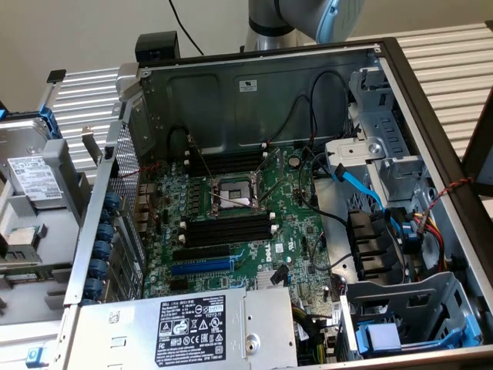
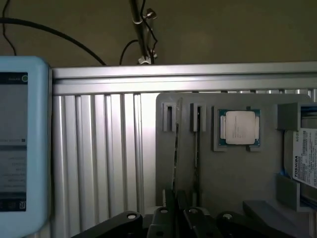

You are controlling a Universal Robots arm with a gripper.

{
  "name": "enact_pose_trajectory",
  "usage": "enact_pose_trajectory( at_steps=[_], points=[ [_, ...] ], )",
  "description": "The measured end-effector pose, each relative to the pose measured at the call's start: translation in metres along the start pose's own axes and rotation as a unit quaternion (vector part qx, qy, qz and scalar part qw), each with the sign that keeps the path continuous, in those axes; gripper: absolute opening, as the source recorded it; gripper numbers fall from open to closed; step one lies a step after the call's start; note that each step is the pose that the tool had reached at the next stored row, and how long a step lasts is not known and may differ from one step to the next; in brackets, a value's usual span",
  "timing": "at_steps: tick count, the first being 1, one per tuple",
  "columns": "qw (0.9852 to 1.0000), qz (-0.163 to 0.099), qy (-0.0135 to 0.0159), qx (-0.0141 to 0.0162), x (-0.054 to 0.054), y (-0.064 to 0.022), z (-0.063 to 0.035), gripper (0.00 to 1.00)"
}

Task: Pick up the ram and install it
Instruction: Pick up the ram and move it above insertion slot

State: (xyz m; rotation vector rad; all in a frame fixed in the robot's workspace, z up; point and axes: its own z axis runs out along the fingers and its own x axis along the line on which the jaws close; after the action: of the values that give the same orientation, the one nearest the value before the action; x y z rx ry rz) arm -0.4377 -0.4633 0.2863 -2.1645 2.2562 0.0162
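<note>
We see the jaws closed on the ram [image 2: 175,148], pinching its thin edge. The ram is a long thin stick, seen edge-on, and it leans a little over the grey tray [image 2: 233,173]. A second stick [image 2: 197,148] stands just beside it in its own groove, with only a small gap between the two. A square silver chip [image 2: 239,128] sits in a pocket of the tray, apart from both sticks. A hard drive [image 2: 304,158] lies at the tray's edge. The tray rests on the ribbed metal table [image 2: 99,148]. The table has a wide bare strip between the tray's edge and a pale blue screen [image 2: 22,144].

In the exterior view the computer case [image 1: 254,85] lies open with its inside facing up. The arm [image 1: 308,19] is behind its far wall. The black memory slots [image 1: 227,229] lie in the middle of the board, just nearer than the square socket [image 1: 235,193]. The room above them is open. A blue slot [image 1: 202,267] comes next, then a big grey box [image 1: 185,324] at the near edge. Black wires [image 1: 308,108] hang toward the exterior view's right, away from the slots.
</note>
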Motion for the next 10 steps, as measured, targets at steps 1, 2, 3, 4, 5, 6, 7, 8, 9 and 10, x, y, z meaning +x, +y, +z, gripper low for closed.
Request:
enact_pose_trajectory(
  at_steps=[1,2,3,4,5,6,7,8,9,10],
  points=[
    [1.0,0.0,0.0,0.0,0.0,-0.0001,-0.0045,0.14],
    [1.0,0.0,0.0,0.0001,0.0,-0.0001,-0.009,0.14],
    [1.0,0.0,0.0,0.0,0.0,-0.0002,-0.0136,0.14],
    [1.0,0.0,0.0,0.0,0.0,-0.0004,-0.0182,0.14],
    [1.0,0.0,0.0,0.0,0.0,-0.0007,-0.0227,0.14],
    [1.0,0.0,0.0,0.0,0.0,-0.001,-0.0274,0.14],
    [1.0,0.0,0.0,0.0,-0.001,-0.0016,-0.0319,0.14],
    [1.0,0.0,0.0,0.0,-0.001,-0.0024,-0.0364,0.14],
    [1.0,0.0,0.0,-0.0001,-0.001,-0.0035,-0.0409,0.14],
    [1.0,0.0,-0.0001,0.0001,-0.001,-0.0051,-0.0453,0.14]
  ],
)
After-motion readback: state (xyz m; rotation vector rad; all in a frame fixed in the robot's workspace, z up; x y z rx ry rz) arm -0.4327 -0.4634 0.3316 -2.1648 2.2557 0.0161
